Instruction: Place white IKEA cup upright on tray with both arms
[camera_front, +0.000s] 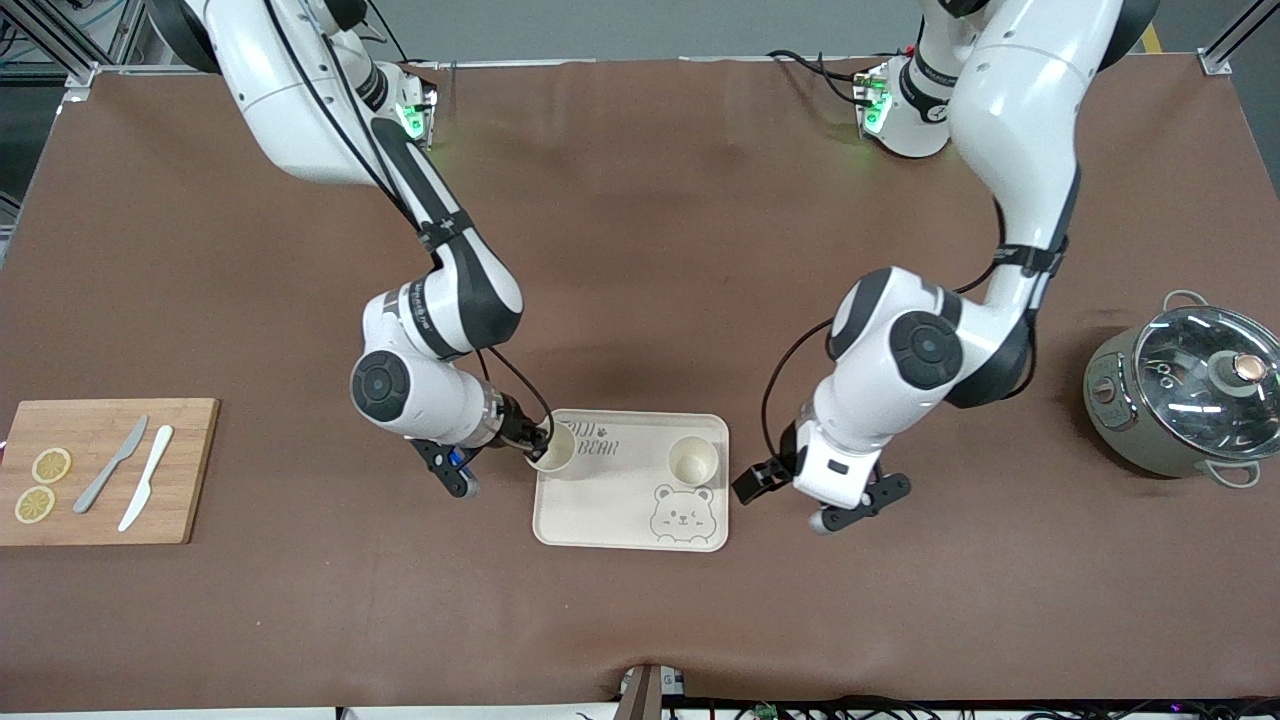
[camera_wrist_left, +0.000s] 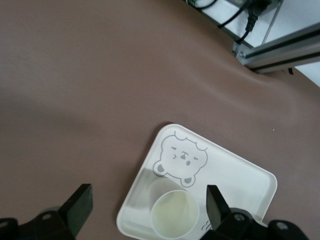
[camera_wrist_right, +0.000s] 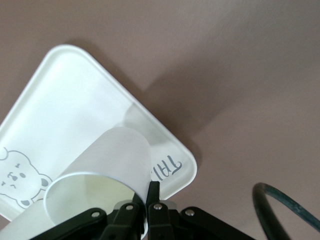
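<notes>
The cream tray (camera_front: 610, 500) with a bear drawing lies on the brown table, near the front camera. My right gripper (camera_front: 530, 440) is shut on the rim of a white cup (camera_front: 555, 447) at the tray's corner toward the right arm's end, mouth up. The right wrist view shows the fingers (camera_wrist_right: 154, 187) pinching the cup wall (camera_wrist_right: 110, 155) over the tray (camera_wrist_right: 65, 100). A second white cup (camera_front: 693, 460) stands upright on the tray. My left gripper (camera_front: 752, 485) is open and empty beside it. In the left wrist view the gripper (camera_wrist_left: 147, 200) is above this cup (camera_wrist_left: 175, 215) and the tray (camera_wrist_left: 235, 175).
A wooden cutting board (camera_front: 100, 470) with two lemon slices (camera_front: 50, 465), a grey knife (camera_front: 110, 465) and a white knife (camera_front: 145, 478) lies at the right arm's end. A grey pot with a glass lid (camera_front: 1190, 390) stands at the left arm's end.
</notes>
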